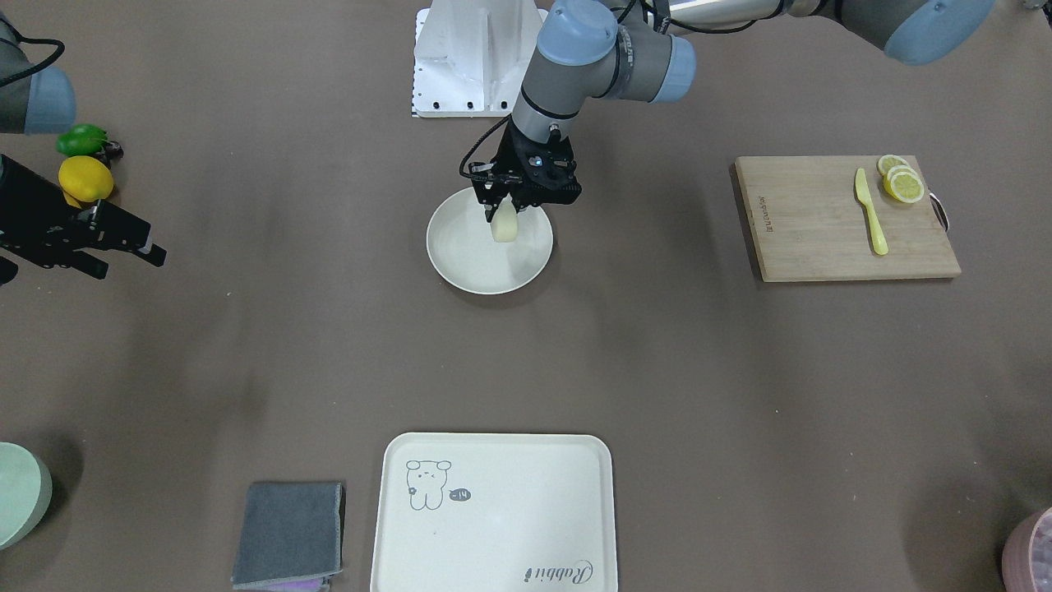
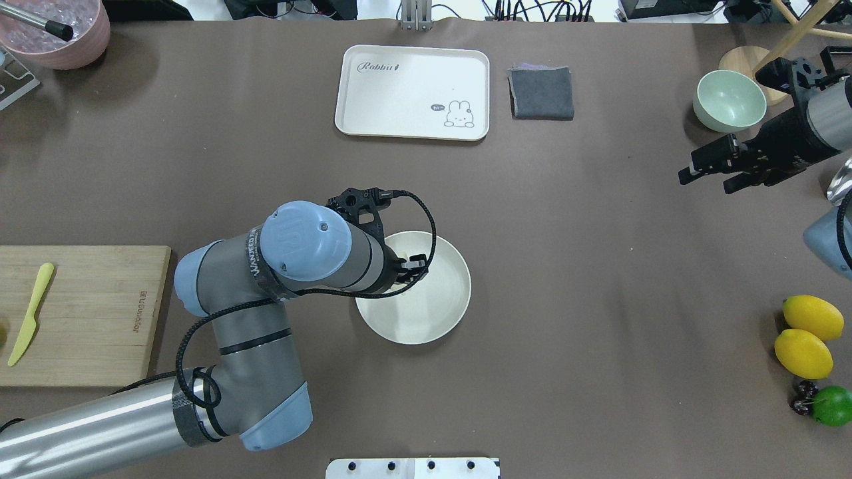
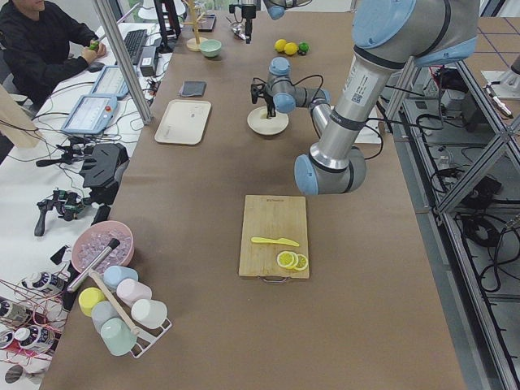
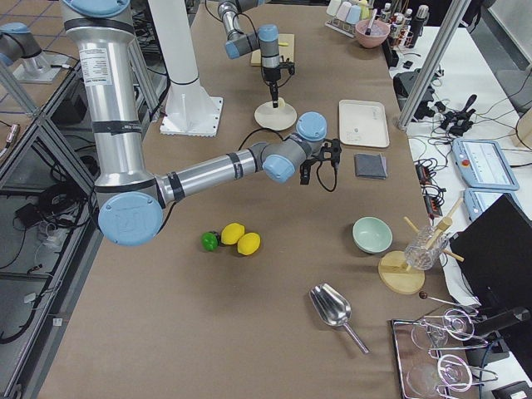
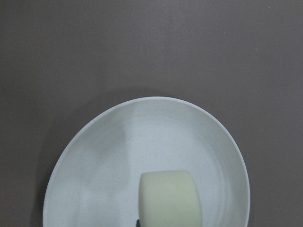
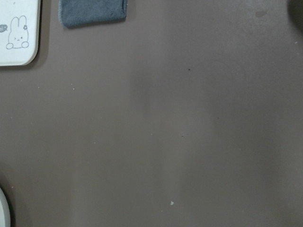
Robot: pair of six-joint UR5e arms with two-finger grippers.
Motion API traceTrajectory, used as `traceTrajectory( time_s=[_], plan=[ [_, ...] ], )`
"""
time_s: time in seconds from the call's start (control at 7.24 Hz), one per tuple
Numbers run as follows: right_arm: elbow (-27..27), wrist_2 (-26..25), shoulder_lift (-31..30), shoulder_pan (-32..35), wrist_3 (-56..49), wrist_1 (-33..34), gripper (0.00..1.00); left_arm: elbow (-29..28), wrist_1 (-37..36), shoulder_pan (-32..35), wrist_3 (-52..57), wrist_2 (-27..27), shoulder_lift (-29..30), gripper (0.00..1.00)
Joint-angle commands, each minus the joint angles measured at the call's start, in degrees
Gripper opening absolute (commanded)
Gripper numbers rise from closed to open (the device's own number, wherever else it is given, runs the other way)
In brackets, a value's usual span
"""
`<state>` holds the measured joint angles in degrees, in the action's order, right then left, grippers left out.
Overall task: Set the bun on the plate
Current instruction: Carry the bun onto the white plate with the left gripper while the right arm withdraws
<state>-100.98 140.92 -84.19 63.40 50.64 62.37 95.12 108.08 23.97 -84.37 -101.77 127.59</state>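
Note:
The round cream-white plate (image 1: pixel 460 263) sits mid-table, also seen in the overhead view (image 2: pixel 439 313) and the left wrist view (image 5: pixel 94 156). The bun (image 1: pixel 505 224), a pale cream chunk, hangs just over the plate's back half, and my left gripper (image 1: pixel 503 214) is shut on it from above. The left wrist view has the bun (image 5: pixel 168 198) at its bottom edge with the plate under it. I cannot tell whether the bun touches the plate. My right gripper (image 2: pixel 705 178) hovers open and empty far off at the table's right side, seen again in the front view (image 1: pixel 127 259).
A wooden cutting board (image 1: pixel 822 238) holds a yellow knife (image 1: pixel 869 210) and lemon slices (image 1: pixel 902 182). A cream tray (image 1: pixel 493 510) and grey cloth (image 1: pixel 288 534) lie at the operators' edge. A green bowl (image 2: pixel 729 100), lemons (image 2: pixel 805 336) and a lime (image 2: pixel 832 404) sit near the right arm.

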Motion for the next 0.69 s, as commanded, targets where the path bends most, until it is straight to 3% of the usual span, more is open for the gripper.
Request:
traceTrajectory(
  time_s=[0.0,0.55],
  plan=[
    [-0.61,-0.04,-1.94,0.67,-0.98,-0.23,1.00,-1.60,0.03,-1.20,0.88,2.09,0.12,0.44],
    [-1.14,0.23,-3.08,0.67,-1.68,-0.23,1.00,-5.21,0.64,-2.96,0.88,5.16,2.76,0.46]
  ],
)
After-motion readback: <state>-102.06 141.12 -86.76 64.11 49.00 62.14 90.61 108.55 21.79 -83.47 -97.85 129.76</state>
